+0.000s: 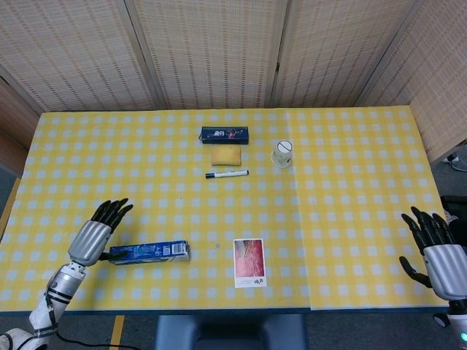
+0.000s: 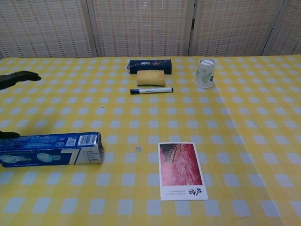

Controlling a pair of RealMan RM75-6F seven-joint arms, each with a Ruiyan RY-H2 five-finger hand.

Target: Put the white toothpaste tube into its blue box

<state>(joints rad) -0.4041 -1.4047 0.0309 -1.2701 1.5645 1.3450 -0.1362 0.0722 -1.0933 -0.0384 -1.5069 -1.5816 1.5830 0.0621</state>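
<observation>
The blue toothpaste box (image 1: 150,252) (image 2: 51,149) lies flat on the yellow checked table (image 1: 336,182) near the front left. No white tube shows outside it, and the frames do not show what is inside the box. My left hand (image 1: 95,235) is open at the box's left end, fingers spread and pointing away from me; its fingertips (image 2: 21,76) show at the chest view's left edge. My right hand (image 1: 438,248) is open at the table's front right corner, holding nothing.
A red picture card (image 1: 249,262) lies right of the box. Further back are a dark blue box (image 1: 225,133), a yellow sponge (image 1: 226,155), a marker pen (image 1: 226,173) and a paper cup (image 1: 282,153).
</observation>
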